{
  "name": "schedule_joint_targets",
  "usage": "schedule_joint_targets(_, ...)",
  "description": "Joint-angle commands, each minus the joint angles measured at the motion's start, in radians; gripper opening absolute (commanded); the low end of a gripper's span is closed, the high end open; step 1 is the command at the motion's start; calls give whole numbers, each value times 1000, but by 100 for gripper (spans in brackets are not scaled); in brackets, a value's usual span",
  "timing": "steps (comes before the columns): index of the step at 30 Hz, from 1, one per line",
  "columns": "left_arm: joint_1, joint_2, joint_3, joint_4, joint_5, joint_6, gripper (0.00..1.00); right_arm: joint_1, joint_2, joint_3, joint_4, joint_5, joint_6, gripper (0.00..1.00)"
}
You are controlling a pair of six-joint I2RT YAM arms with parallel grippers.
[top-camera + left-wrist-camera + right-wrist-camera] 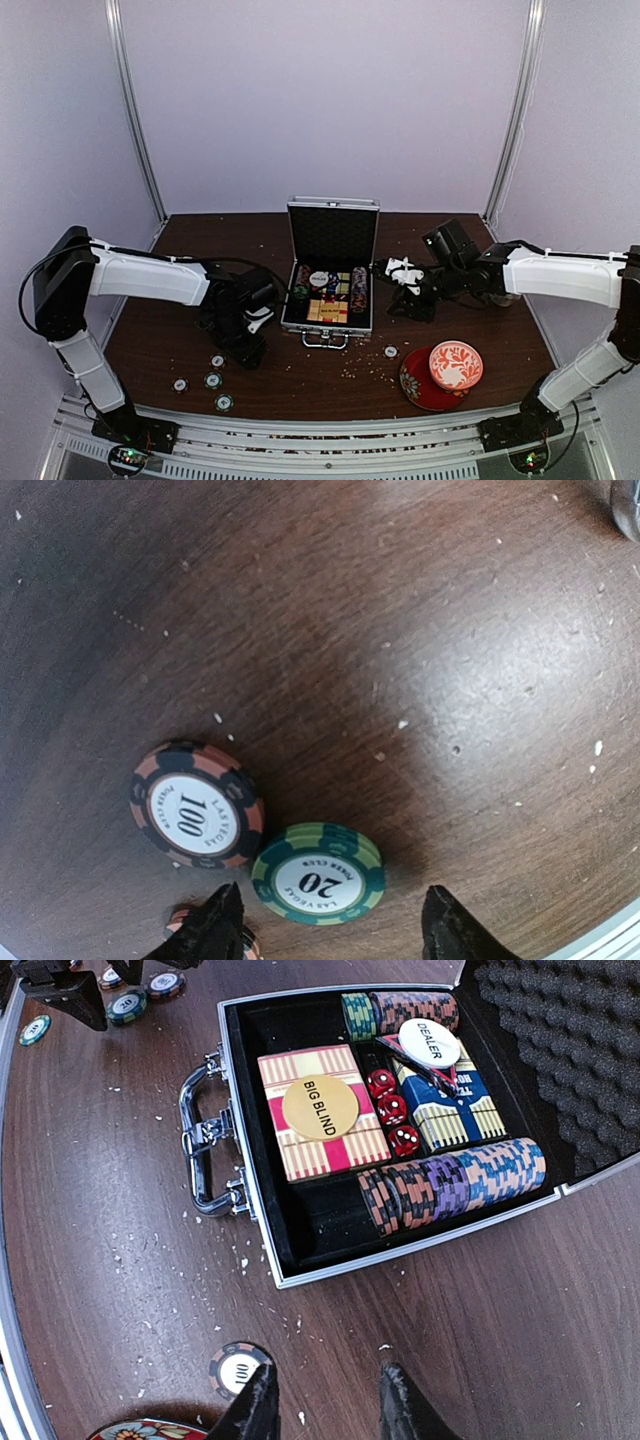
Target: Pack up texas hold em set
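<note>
- The dark wood-grain table (160, 340), flecked with pale crumbs, has loose chips on it, so I judge the gathering is only partly done.
- The silver aluminium briefcase (333, 235) stands open mid-table. It is foam-lined and holds a flat striped card box (290, 1150).
- My left pincer (330, 920) hangs wide and empty over a round, ridged green chip (318, 873). Next I must drop, straddle its rim and close.
- My right pincer (328, 1380) is narrowly parted and empty.
- Tiny red dice (391, 1110) are already packed.
</note>
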Motion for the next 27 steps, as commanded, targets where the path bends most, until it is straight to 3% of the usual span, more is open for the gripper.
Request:
schedule_joint_targets(1,-5,20,-3,21,-14,-8,61,-4,8,-4,9,16,-5,36)
schedule_joint_targets(27,-18,87,20,33,16,22,42,-4,31,1,-1,14,-9,36)
